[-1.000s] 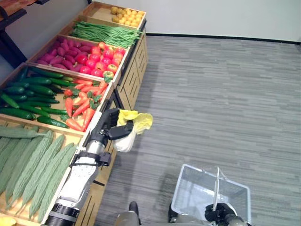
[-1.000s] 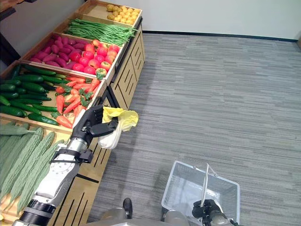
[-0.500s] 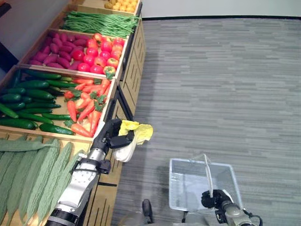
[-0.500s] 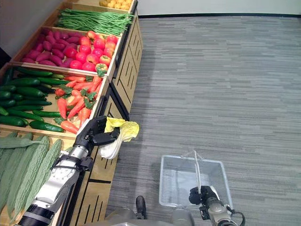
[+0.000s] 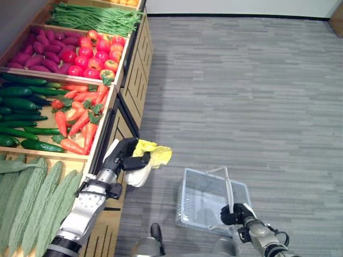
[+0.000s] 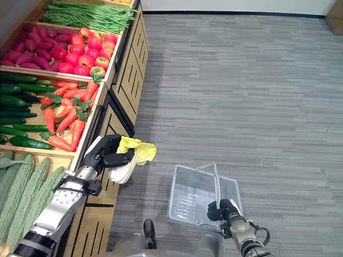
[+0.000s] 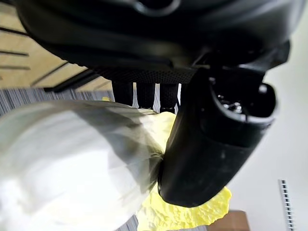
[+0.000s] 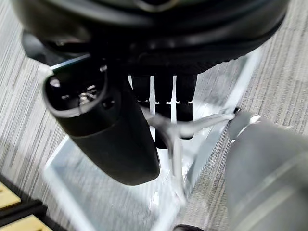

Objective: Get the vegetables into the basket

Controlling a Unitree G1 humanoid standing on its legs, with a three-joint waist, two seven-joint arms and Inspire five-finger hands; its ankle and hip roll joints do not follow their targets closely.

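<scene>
My left hand (image 5: 124, 157) is shut on a napa cabbage (image 5: 146, 161) with a white stalk and yellow leaves. It holds it in the air just off the front edge of the produce stand, left of the basket. In the left wrist view the thumb (image 7: 216, 139) and fingers curl round the white stalk (image 7: 72, 163). My right hand (image 5: 236, 213) is shut on the handle (image 8: 183, 130) of a clear plastic basket (image 5: 199, 198), which hangs low over the grey floor. The basket looks empty inside.
The wooden stand (image 5: 119, 104) runs along the left, with bins of bitter gourds (image 5: 32, 198), cucumbers (image 5: 21, 107), carrots (image 5: 80, 115), tomatoes (image 5: 94, 56), sweet potatoes (image 5: 37, 51) and green beans (image 5: 96, 19). Grey striped floor (image 5: 241, 96) lies open to the right.
The camera has tilted and shifted, so the whole scene moved. The basket has swung left toward the cabbage. My left hand still holds the cabbage off the stand's edge.
</scene>
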